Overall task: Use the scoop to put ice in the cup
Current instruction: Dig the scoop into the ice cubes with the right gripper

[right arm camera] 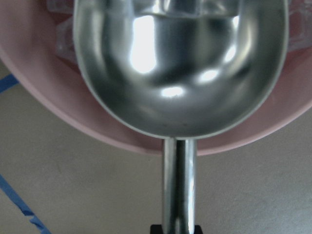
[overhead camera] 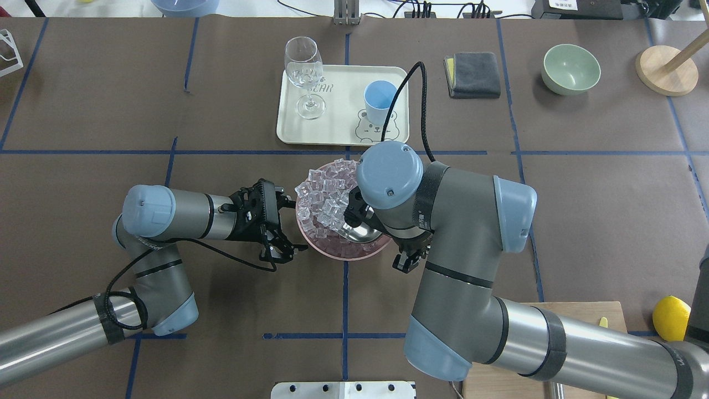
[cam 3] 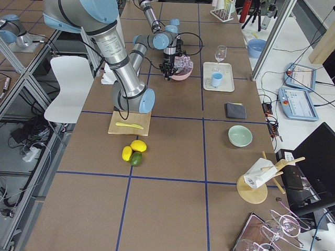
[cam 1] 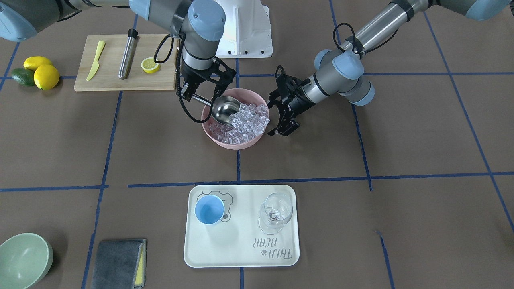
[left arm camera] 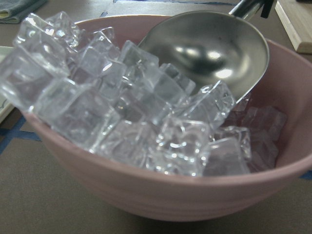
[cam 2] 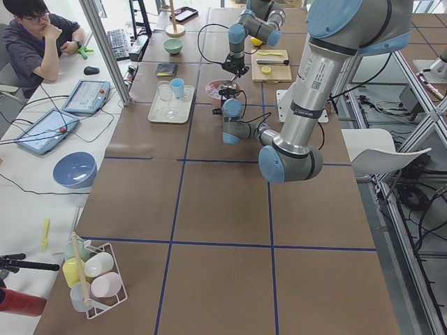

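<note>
Right pincer (cam 1: 188, 94) clamps the scoop (cam 1: 225, 110) by its rod handle. The empty trough points into the ice (cam 1: 251, 118) in the pink bowl (cam 1: 237, 145). Left pincer (cam 1: 284, 129), fingers apart, sits just beside the bowl.

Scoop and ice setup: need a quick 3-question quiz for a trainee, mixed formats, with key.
1. True or false: the scoop is heaped with ice.
2. Which pincer grips the scoop's handle? A) left B) right C) neither
3. Fill in: on the tray, the cup stands beside a clear stemmed ____.
Key: 1 false: its trough is empty, with its lip against the ice in the pink bowl. 2 B, the right pincer. 3 glass.
</note>
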`<state>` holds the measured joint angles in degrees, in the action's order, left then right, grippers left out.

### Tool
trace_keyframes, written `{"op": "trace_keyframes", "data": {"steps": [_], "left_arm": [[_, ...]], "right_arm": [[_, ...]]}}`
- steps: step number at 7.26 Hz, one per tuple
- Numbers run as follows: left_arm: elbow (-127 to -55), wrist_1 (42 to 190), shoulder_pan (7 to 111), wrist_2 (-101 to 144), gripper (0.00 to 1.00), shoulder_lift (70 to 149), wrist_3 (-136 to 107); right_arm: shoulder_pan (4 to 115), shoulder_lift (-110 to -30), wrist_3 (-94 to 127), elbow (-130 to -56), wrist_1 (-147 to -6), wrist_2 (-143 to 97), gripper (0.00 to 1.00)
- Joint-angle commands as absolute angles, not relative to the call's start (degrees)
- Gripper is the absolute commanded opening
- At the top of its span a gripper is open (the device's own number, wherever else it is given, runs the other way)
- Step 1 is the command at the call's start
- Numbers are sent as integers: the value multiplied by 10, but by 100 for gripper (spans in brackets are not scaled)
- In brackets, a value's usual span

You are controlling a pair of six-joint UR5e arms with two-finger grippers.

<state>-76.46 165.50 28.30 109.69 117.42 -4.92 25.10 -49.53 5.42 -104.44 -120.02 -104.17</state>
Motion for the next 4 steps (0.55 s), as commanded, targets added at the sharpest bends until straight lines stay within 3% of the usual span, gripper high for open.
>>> {"op": "trace_keyframes", "data": {"steps": [1,4], "left_arm": [[-765,1655,283,1097,100,1173,-49],[-765,1655,283,1097,100,1174,-49]], "right_arm": [[251,-504,64,-1065,-1197,-1043,0],[257,-531,65,-1100,-1157,-1048,0]]}}
